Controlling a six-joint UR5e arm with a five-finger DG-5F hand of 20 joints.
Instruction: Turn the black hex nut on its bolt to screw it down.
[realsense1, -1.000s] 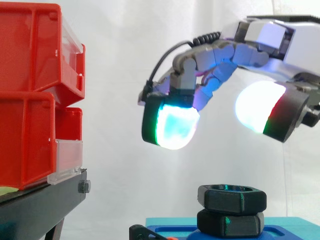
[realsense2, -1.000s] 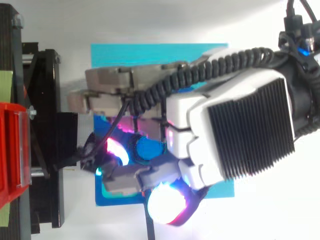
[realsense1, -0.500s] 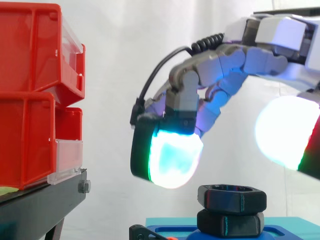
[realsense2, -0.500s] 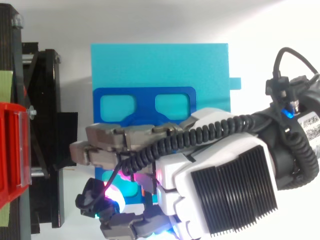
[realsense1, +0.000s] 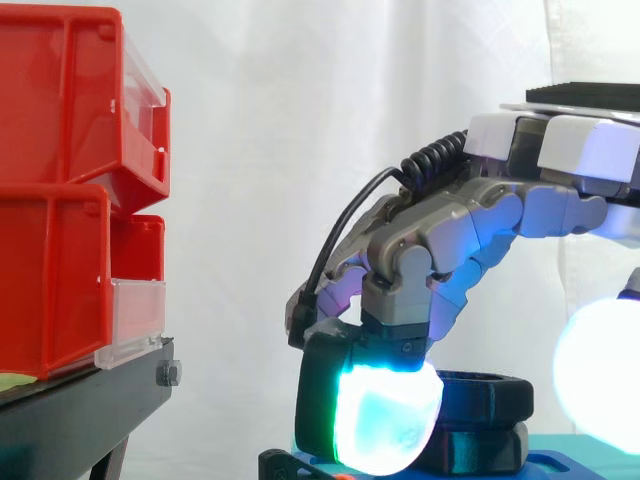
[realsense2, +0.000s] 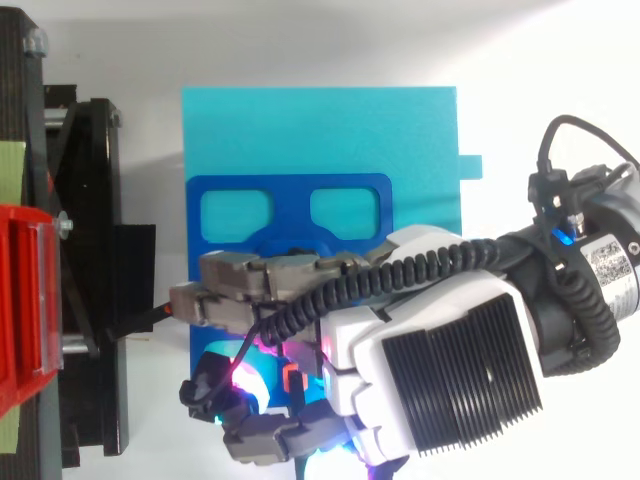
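Black and six-sided, the nut (realsense1: 487, 392) sits low in the side view on top of a lower nut (realsense1: 480, 448) of the same kind. The pair stands on a dark blue holder (realsense2: 290, 190) fixed to a turquoise plate (realsense2: 320, 130).

In the side view the hand (realsense1: 480, 225) comes in from the right and arches down over the nut. Its fingers are bent downward and spread wide from the thumb. One fingertip (realsense1: 385, 420) glows cyan and green and covers the nut's left end, reaching as low as the lower nut. Whether it touches either nut cannot be told. The thumb pad (realsense1: 605, 380) glows white at the right edge, just beside the nut, with a strip of white curtain (realsense1: 300, 120) showing between them. So the nut lies behind fingertip and thumb, and the hand is spread open with no grip on it.

From above, the hand (realsense2: 430, 350) lies over the near half of the blue holder and hides the nut.

Red bins (realsense1: 60, 150) rest on a black stand (realsense1: 80, 410) to the left, well apart from the hand.
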